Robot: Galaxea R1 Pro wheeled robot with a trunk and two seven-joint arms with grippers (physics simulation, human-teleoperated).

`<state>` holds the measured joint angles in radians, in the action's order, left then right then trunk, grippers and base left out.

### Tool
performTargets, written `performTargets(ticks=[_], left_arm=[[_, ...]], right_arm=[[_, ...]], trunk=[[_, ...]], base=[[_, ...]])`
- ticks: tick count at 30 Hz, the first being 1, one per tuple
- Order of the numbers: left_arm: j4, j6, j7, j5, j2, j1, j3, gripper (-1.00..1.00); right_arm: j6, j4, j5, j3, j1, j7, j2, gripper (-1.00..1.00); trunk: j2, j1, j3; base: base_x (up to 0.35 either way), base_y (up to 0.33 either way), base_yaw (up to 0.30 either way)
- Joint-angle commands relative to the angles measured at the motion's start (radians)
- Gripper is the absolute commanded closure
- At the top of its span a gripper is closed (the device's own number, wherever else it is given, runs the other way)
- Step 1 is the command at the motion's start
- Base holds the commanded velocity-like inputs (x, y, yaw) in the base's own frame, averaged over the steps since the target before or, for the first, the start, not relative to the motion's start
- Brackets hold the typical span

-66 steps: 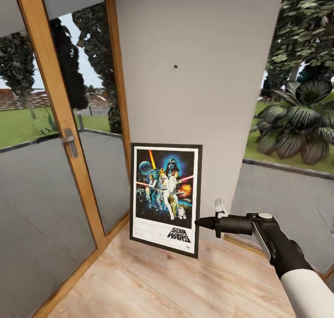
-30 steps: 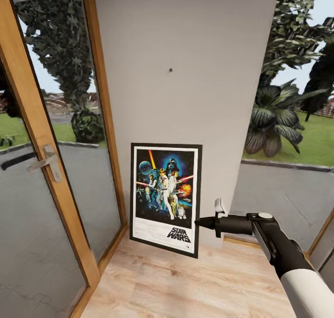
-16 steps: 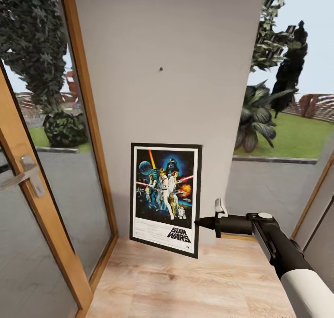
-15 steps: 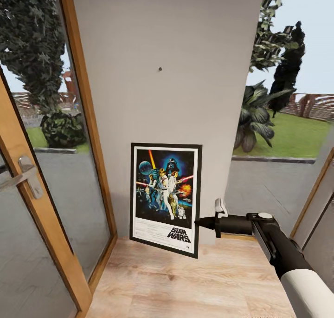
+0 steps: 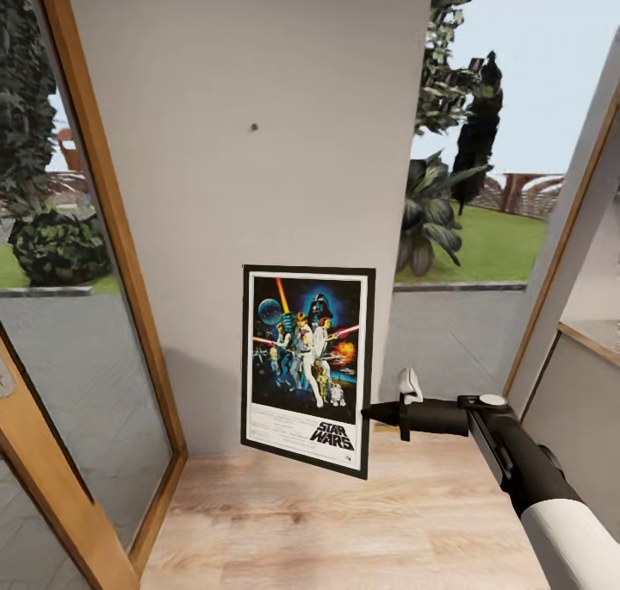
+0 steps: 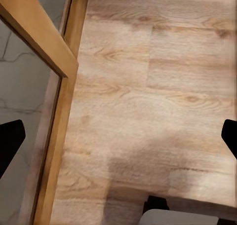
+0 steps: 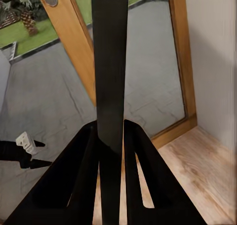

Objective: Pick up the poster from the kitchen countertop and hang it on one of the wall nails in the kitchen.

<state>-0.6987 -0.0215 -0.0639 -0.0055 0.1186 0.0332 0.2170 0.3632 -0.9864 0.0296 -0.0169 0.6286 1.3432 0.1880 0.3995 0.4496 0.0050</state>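
The poster point(image 5: 307, 368), a framed Star Wars picture, hangs upright in front of the pale grey wall point(image 5: 258, 228). My right gripper point(image 5: 368, 413) is shut on its right edge. In the right wrist view the poster point(image 7: 109, 62) is an edge-on black strip clamped between the two fingers point(image 7: 81, 161). One wall nail point(image 5: 254, 127) is a dark dot on the plaster, well above the poster and well left of its centre. My left gripper point(image 6: 118, 141) is open over the wooden floor, its fingertips point(image 6: 10, 146) wide apart. The kitchen countertop is out of view.
A wooden-framed glass door point(image 5: 103, 228) stands at the left of the wall panel, and another wooden frame point(image 5: 560, 254) rises at the right. Light wood flooring point(image 5: 344, 521) lies below. Garden plants point(image 5: 430, 211) show through the glass.
The camera has swung with the robot, so the wall, nail and door frame have slid left in the picture. The poster stays held in the right gripper.
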Motion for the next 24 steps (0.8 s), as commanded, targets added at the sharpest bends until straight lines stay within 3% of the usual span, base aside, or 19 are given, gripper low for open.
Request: performTargets(ticks=[1, 7, 24], left_arm=[[-0.001, -0.002, -0.007, -0.001, -0.001, 0.0, 0.003, -1.0], [-0.001, -0.002, -0.007, -0.001, -0.001, 0.0, 0.005, -1.0], [-0.001, -0.002, -0.007, 0.0, -0.001, 0.0, 0.007, -1.0]], right_arm=[[0.013, 0.0, 0.004, -0.002, 0.0, 0.004, 0.001, 1.0], [0.013, -0.001, 0.004, -0.002, 0.0, 0.003, 0.001, 1.0], [0.014, -0.002, 0.005, -0.002, 0.0, 0.006, 0.001, 1.0]], trunk=[[0.001, 0.0, 0.0], [0.001, 0.0, 0.0], [0.001, 0.0, 0.0]], base=[[0.0, 0.001, -0.1], [0.107, 0.0, -0.034], [0.323, 0.041, -0.002]])
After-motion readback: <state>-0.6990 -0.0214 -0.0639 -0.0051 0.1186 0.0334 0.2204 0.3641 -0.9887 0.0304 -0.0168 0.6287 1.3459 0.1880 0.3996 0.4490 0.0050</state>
